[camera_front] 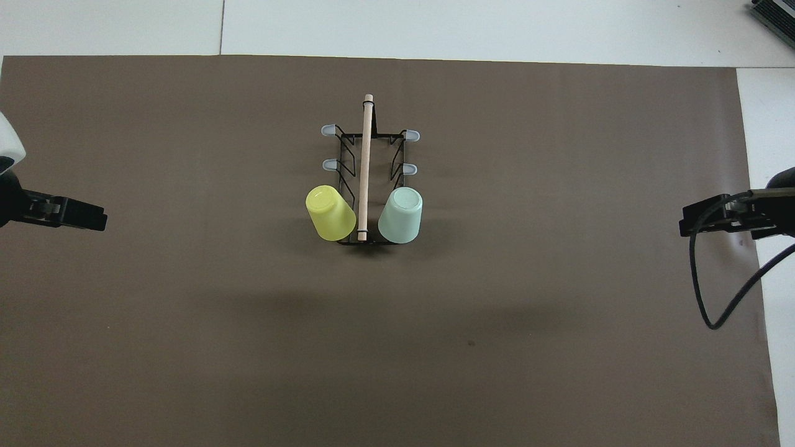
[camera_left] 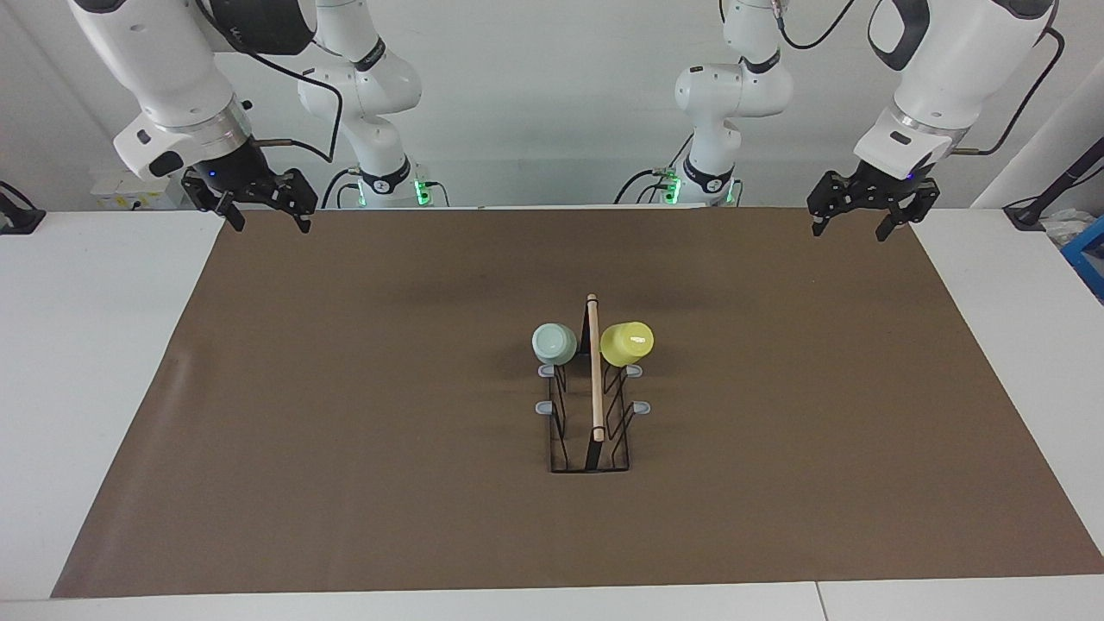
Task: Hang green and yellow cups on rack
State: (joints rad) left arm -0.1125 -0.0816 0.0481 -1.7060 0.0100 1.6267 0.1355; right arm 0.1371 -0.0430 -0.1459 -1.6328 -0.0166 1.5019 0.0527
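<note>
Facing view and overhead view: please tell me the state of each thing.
Green cup: upside down on a rack peg.
Yellow cup: upside down on a rack peg.
Rack: upright, four pegs free.
Left claw: open, empty, waiting.
Right claw: open, empty, waiting.

Two cups: green cup (camera_left: 554, 343), yellow cup (camera_left: 627, 342); one rack (camera_left: 592, 431)

I see bright, even light from above; soft shadows lie on the brown paper table cover (camera_left: 345, 388), everything sharp.
</note>
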